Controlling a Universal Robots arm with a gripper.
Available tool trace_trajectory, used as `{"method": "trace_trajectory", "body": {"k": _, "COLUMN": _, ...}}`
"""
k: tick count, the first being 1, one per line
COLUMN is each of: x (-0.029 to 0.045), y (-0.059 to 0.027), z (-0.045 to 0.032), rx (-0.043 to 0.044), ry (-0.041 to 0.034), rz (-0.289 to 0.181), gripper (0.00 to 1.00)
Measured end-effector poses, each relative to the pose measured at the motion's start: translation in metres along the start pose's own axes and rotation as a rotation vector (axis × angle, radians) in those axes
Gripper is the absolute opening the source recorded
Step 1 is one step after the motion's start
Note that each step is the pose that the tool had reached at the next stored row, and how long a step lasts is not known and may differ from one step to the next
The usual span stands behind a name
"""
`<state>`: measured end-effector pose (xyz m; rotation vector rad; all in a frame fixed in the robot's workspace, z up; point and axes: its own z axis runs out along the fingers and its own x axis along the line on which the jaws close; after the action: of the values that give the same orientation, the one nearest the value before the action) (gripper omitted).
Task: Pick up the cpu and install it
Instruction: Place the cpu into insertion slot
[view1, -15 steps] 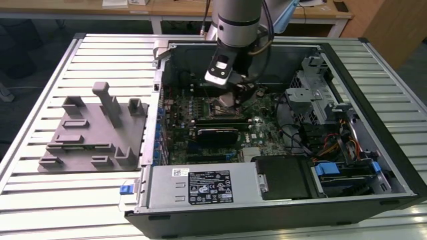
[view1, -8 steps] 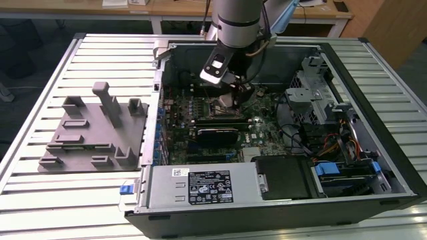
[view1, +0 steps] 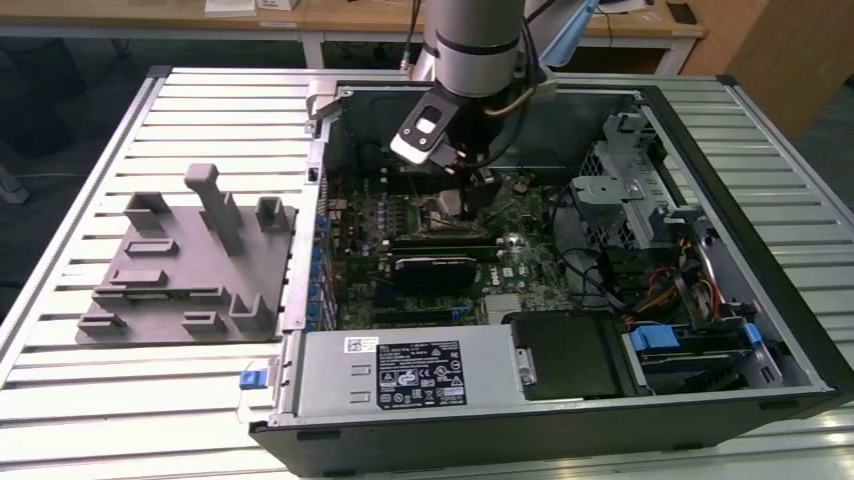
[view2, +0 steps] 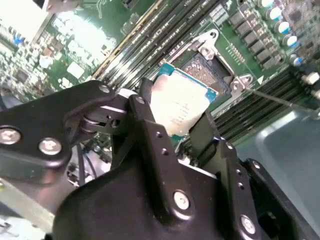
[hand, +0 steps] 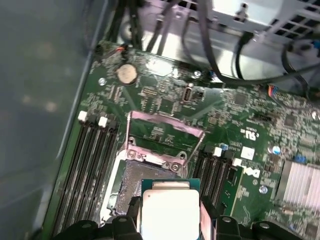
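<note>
My gripper (view2: 176, 111) is shut on the cpu (view2: 182, 97), a flat square chip with a silvery-white top, one black finger on each of two opposite edges. It hangs just above the open black-framed socket (view2: 212, 67) on the green motherboard. In the first wrist view the cpu (hand: 170, 212) sits between the fingers (hand: 133, 207), over the socket (hand: 125, 182), whose load plate (hand: 162, 135) is flipped up. In the exterior view the gripper (view1: 451, 203) is low inside the open computer case, over the upper middle of the motherboard (view1: 514, 255).
Memory slots (hand: 87, 170) flank the socket on both sides. Cables (hand: 215, 55) and a metal drive cage (view1: 627, 170) crowd the case at the exterior view's right. A power supply (view1: 400, 370) fills the near end. A grey tray with upright posts (view1: 187, 260) lies on the slatted table at the exterior view's left.
</note>
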<state>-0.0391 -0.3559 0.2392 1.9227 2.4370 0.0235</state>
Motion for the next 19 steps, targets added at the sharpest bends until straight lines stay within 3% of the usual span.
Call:
{"method": "trace_trajectory", "body": {"k": 12, "x": 0.0001, "y": -0.0001, "z": 0.0031, "rx": 0.0043, "ry": -0.0076, "rz": 0.214, "gripper": 0.54}}
{"method": "trace_trajectory", "body": {"k": 19, "x": 0.0078, "y": 0.0016, "z": 0.0069, "rx": 0.0044, "ry": -0.0078, "rz": 0.228, "gripper": 0.54}}
